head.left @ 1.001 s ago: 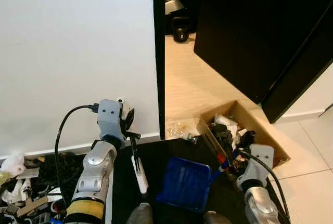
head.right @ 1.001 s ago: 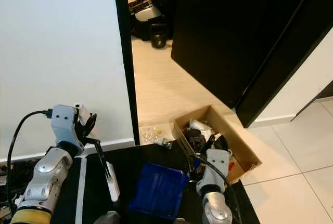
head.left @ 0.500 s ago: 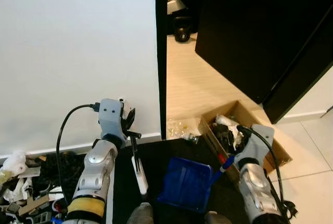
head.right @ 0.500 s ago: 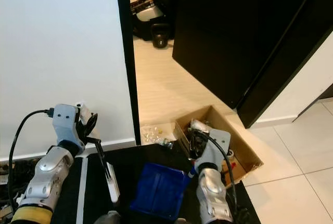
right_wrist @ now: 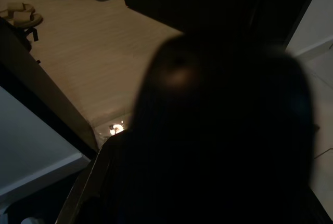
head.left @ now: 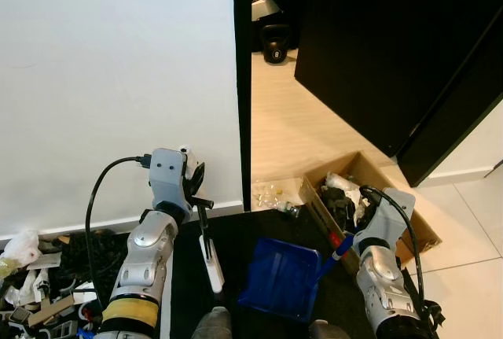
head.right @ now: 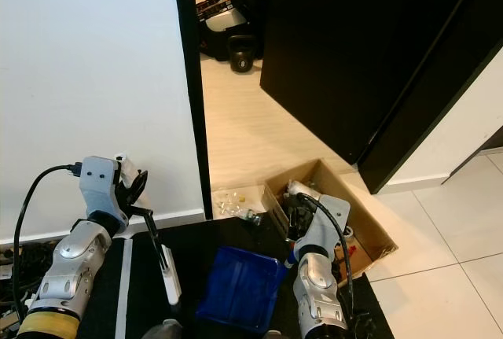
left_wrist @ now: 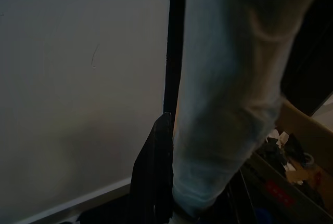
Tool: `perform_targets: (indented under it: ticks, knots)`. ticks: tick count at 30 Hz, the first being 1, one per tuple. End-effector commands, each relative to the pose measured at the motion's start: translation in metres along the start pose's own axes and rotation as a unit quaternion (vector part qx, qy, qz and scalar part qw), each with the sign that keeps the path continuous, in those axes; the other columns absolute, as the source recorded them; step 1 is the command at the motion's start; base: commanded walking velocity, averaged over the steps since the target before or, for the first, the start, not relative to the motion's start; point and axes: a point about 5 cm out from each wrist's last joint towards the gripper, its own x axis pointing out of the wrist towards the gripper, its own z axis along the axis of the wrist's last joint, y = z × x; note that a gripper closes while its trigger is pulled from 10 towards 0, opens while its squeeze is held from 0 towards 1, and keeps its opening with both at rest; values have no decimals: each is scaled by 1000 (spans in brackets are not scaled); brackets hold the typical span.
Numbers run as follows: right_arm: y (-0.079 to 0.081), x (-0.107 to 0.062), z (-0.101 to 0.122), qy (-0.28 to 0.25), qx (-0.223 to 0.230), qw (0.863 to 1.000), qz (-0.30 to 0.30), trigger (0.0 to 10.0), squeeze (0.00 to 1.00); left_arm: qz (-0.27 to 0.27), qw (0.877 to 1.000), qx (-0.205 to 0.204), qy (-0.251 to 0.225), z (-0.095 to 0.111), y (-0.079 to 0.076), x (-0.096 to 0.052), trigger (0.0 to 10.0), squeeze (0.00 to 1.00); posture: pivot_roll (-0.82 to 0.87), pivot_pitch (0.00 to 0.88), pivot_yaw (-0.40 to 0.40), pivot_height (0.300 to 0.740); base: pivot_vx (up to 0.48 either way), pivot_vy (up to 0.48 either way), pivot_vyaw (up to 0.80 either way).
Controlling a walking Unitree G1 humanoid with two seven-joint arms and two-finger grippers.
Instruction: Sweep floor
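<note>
left pincer [head.left: 198, 207] clenched on the white brush [head.left: 211, 264] at the near left, right pincer [head.left: 346, 243] grasping the blue dustpan [head.left: 280, 278] on the black mat [head.left: 259, 233], cardboard box [head.left: 409, 221] right of it.

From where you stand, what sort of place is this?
Likely a home hallway by an open doorway: a black door stands ajar onto pale wood flooring, with a black kettlebell in the room beyond. An open cardboard box of clutter sits on white floor tiles.
</note>
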Motion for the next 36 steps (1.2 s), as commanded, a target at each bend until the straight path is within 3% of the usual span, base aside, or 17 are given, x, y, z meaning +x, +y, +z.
perform_targets:
  ticks: [1,2,4,20,21,22,23,25,29,36]
  knots:
    - [0,-1,-2,1,-7,1000,-2,4667,0,-1,1000,6,-8,4,1,0,10000,0,142,88,17,740,0,0,0]
    - [0,-1,-2,1,-7,1000,-1,4118,0,-1,1000,7,-8,4,1,0,10000,0,142,88,17,740,0,0,0]
    - [1,-1,-1,-3,-10,1000,1,0,0,-1,1000,7,-8,4,1,0,10000,0,142,88,16,740,0,0,0]
    - [3,0,6,-29,-31,999,20,0,0,-1,1000,5,-7,3,0,1,10000,0,141,91,14,740,0,0,0]
    - [4,3,14,-49,-56,997,37,3451,0,-2,1000,5,-8,3,-1,1,10000,0,139,91,16,740,0,0,0]
    - [4,3,14,-49,-56,997,37,3451,0,-2,1000,5,-8,3,-1,1,10000,0,139,91,16,740,0,0,0]
    - [4,5,19,-59,-63,995,45,10000,0,-2,1000,5,-8,3,-1,1,10000,0,137,91,16,740,0,0,0]
    - [3,10,35,-83,-71,991,75,10000,0,-2,1000,6,-8,4,-1,2,10000,0,137,91,17,740,0,0,0]
    - [-1,15,46,-92,-74,989,87,10000,0,-1,1000,8,-11,8,2,3,10000,0,138,93,15,740,0,0,0]
    - [-24,26,49,-39,-22,995,91,10000,0,-45,999,21,-20,30,13,2,10000,0,144,98,14,740,0,0,0]
